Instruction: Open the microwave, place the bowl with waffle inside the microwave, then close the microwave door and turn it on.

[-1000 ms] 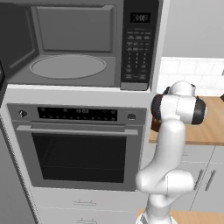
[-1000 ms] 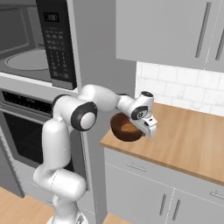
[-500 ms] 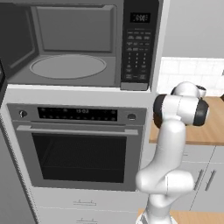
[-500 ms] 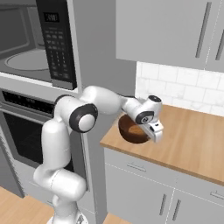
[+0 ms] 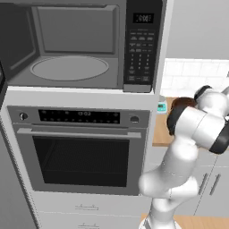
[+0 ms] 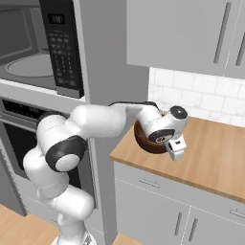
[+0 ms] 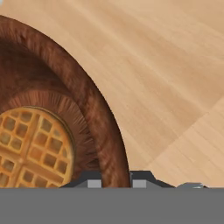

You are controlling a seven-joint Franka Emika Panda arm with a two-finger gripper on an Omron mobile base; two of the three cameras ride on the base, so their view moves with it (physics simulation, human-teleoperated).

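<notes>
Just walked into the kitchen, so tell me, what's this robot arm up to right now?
The white arm's gripper is closed on the rim of the round dark brown wooden bowl holding a golden waffle, which is held up above the wooden counter. The large black microwave already stands open, its grey turntable bare. The bowl has not yet gone inside.

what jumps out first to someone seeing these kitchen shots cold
The microwave high in the wall column stands wide open, its round turntable bare. To its right, the white arm folds down over the wooden counter, where the gripper has its jaws astride the rim of the bowl with waffle. In the hand view, the golden waffle lies flat in the dark bowl.
</notes>
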